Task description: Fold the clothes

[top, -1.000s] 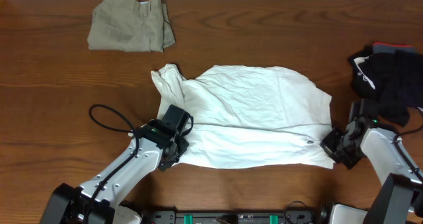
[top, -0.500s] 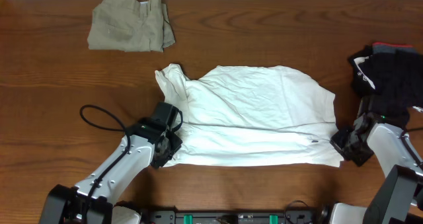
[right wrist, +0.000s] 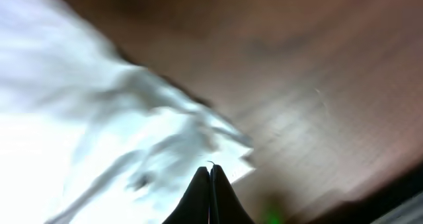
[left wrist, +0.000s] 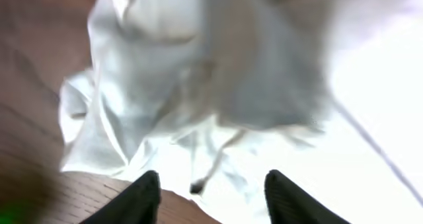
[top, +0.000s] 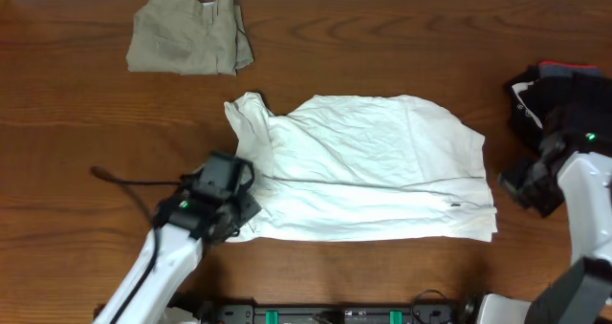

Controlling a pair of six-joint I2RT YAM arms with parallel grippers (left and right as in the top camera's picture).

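shirt point(top: 368, 166): lying limp, likely handling soft and light | grip: best pinching hem corners | left tool point(left wrist: 213, 187): gaping, empty | right tool point(right wrist: 210, 178): pressing together, empty

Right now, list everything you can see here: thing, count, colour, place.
table: one, brown wood, under everything
shirt: one, white, spread in the middle of the table, partly folded
trousers: one pair, khaki, folded at the far left
bundle: one, black, at the right edge
cable: one, black, looping off the left arm
left arm: one, white and black, at the shirt's near left corner, jaws apart
right arm: one, white and black, just off the shirt's right edge, jaws shut and empty
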